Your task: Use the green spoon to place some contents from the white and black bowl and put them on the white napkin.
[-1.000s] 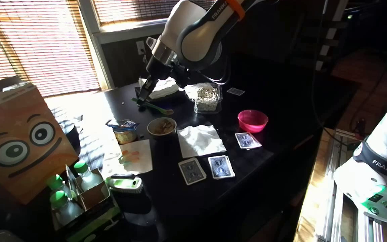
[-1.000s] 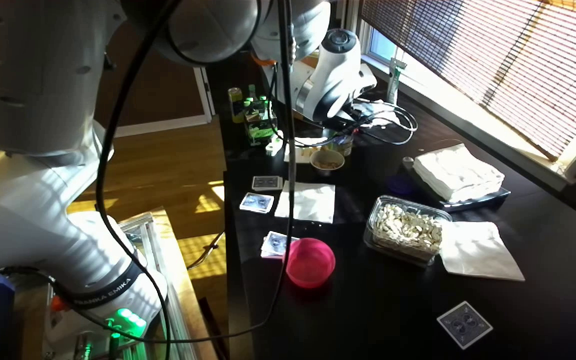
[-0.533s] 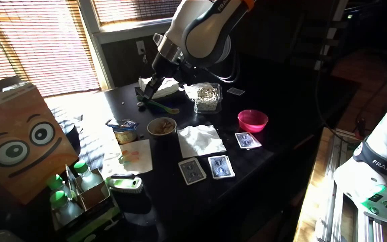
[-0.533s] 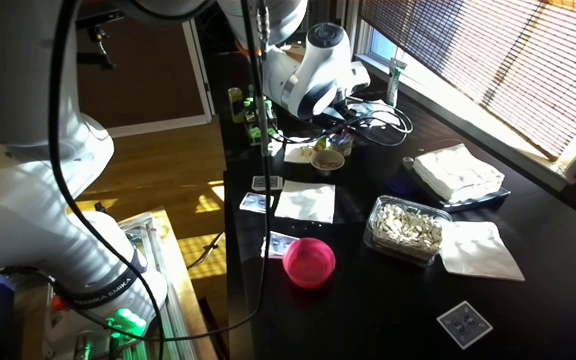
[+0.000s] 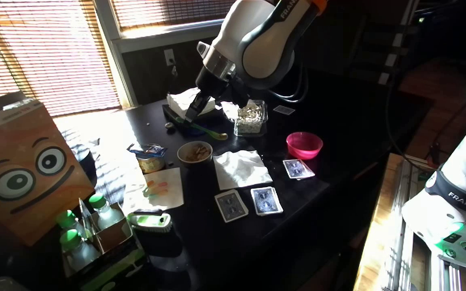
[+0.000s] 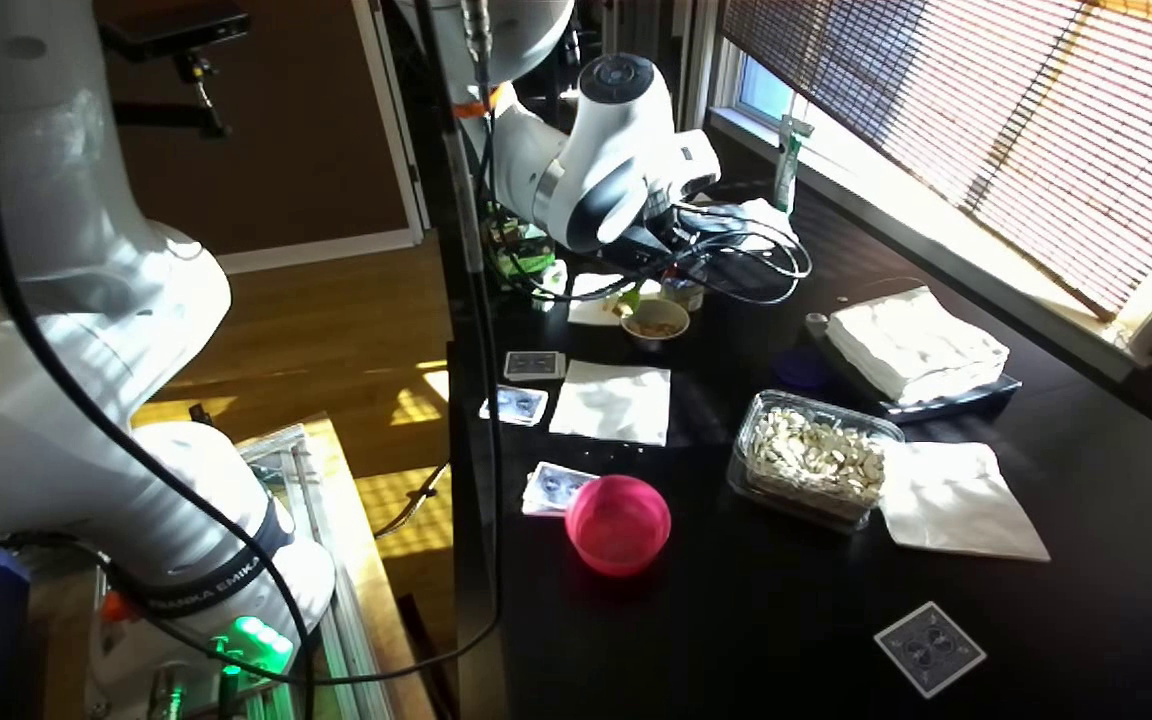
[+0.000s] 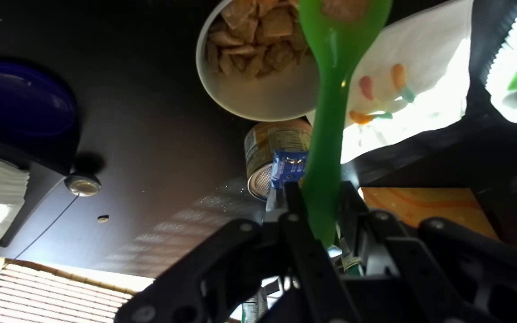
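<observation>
A pink bowl (image 5: 303, 154) sits beside playing cards (image 5: 297, 169), and green-capped bottles (image 5: 109, 215) stand near an orange box (image 5: 22, 153).

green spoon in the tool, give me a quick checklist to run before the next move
1. Tool closed on green spoon: ok.
2. Spoon loaded: ok, something brown shows in its head in the wrist view.
3. Whole head visible in wrist view: not ok, cut off at the top edge.
4. White napkin spread out: ok, slightly rumpled.
5. Head directly over the napkin: cannot tell, height unclear.
6. White and black bowl upright: ok.
</observation>
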`<move>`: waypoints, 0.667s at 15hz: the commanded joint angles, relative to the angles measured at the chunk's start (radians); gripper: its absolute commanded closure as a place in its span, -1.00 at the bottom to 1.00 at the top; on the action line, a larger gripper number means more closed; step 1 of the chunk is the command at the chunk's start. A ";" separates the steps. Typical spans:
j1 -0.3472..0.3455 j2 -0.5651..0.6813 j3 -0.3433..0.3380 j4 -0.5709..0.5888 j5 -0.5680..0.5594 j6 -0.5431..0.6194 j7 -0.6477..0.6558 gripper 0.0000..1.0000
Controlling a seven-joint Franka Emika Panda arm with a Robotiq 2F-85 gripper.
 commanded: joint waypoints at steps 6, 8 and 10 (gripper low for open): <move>-0.188 0.032 0.153 -0.119 -0.035 0.114 -0.047 0.88; -0.247 0.071 0.201 -0.134 -0.060 0.137 -0.080 0.88; -0.309 0.116 0.246 -0.145 -0.087 0.146 -0.106 0.88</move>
